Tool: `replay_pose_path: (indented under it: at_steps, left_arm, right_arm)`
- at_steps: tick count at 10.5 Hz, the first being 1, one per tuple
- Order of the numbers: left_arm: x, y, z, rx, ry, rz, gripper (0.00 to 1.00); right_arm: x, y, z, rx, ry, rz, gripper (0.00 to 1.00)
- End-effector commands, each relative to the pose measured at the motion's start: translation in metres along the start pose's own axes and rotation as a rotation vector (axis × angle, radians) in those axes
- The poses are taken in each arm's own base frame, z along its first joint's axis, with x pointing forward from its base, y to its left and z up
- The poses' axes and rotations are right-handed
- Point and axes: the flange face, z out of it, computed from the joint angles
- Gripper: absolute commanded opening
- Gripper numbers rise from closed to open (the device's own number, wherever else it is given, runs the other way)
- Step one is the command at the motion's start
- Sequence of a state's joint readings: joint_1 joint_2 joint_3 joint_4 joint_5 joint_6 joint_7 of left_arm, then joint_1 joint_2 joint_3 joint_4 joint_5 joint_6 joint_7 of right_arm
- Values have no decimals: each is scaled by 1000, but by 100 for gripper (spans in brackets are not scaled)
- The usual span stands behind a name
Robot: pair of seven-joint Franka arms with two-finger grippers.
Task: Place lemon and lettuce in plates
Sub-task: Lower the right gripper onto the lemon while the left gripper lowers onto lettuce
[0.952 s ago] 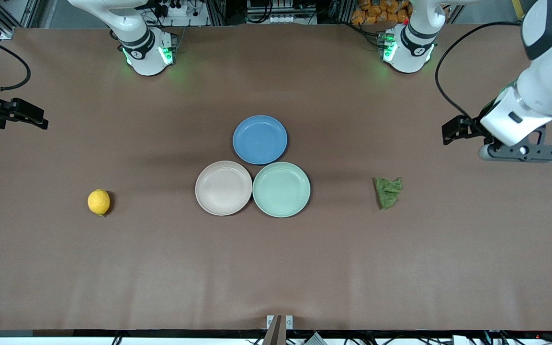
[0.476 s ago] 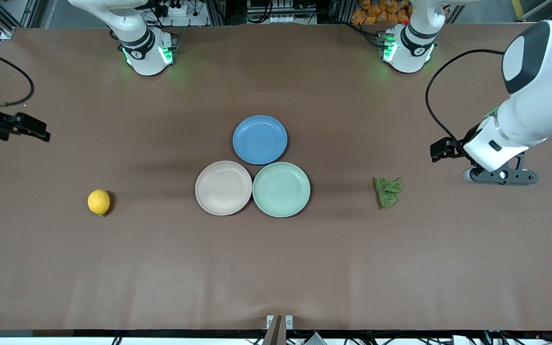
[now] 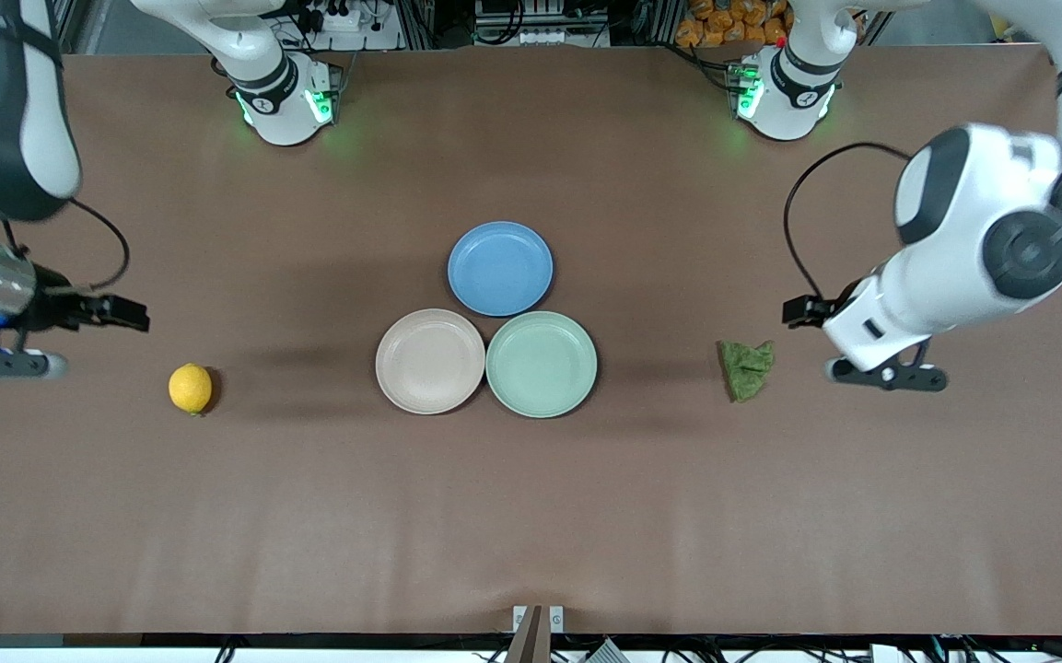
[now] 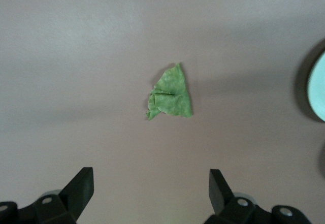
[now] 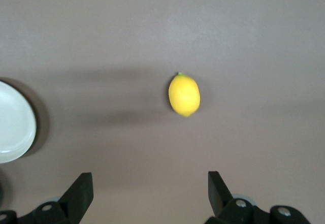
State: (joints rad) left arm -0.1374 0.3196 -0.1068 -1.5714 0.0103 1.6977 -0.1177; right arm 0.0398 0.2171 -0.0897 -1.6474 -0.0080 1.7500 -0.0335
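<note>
The lemon point(image 3: 191, 388) lies alone on the brown table point(image 3: 531, 516) toward the right arm's end from the beige-pink plate point(image 3: 430, 361). The lettuce point(image 3: 747, 368) lies toward the left arm's end from the adjoining mint green plate point(image 3: 542, 364); both plates are empty. Each fully spread, empty gripper hangs over bare table just outside its item, right gripper point(image 5: 150, 193) by the lemon and left gripper point(image 4: 151, 191) by the lettuce, seemingly lining up a pickup. A blue plate point(image 3: 500, 268) touches the pair, farther from the front camera, and cables and racks crowd the table's edge by the bases.

Colours on the brown surface point(image 3: 531, 516)

The lemon point(image 3: 191, 388) is bright yellow and the lettuce point(image 3: 747, 368) is dark wrinkled green. The three plates are plain: one pale beige-pink point(image 3: 430, 361), one pale mint green point(image 3: 542, 364), one blue point(image 3: 500, 268). Both arms are white with black parts.
</note>
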Motion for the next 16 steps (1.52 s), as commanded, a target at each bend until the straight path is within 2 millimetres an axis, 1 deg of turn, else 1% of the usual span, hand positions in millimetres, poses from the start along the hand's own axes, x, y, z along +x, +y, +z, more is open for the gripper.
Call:
replay_pose_path:
  at_steps: [1,2,3,4,5,6,7,9,10,11,12,13,14,15,16]
  left_arm:
    - [31,3,53,15,-7,-2,100]
    - [40,20,80,8,-3,14,100]
    - [45,30,97,15,-11,-19,100]
    - [48,29,109,17,-26,-34,100]
    - [49,28,119,16,-34,-43,100]
    - [48,31,131,16,-37,-44,100]
    - [44,29,141,16,-30,-45,100]
    - [40,27,157,11,-6,-48,100]
    - [41,29,158,9,0,-47,100]
    - [44,25,164,5,4,-53,100]
    - [46,24,182,0,12,-54,100]
    - [47,26,182,-1,22,-58,100]
    - [47,28,181,-2,25,-88,100]
    - [48,33,186,1,25,-84,100]
    - [52,34,204,6,11,-83,100]
  right_arm:
    - [21,21,62,10,20,-63,100]
    - [20,32,82,9,41,-70,100]
    - [24,45,108,4,65,-92,100]
    - [30,60,128,0,73,-106,100]
    - [34,63,142,-2,73,-107,100]
    - [36,63,151,-3,73,-109,100]
    - [39,62,160,-4,71,-109,100]
    - [41,61,182,-9,86,-111,100]
    - [36,61,197,-14,111,-112,100]
    - [33,60,215,-20,133,-115,100]
    - [31,60,229,-23,145,-115,100]
    - [28,57,240,-26,156,-118,100]
    - [26,58,246,-28,163,-117,100]
    - [26,59,252,-28,160,-116,100]
    - [27,59,258,-29,163,-116,100]
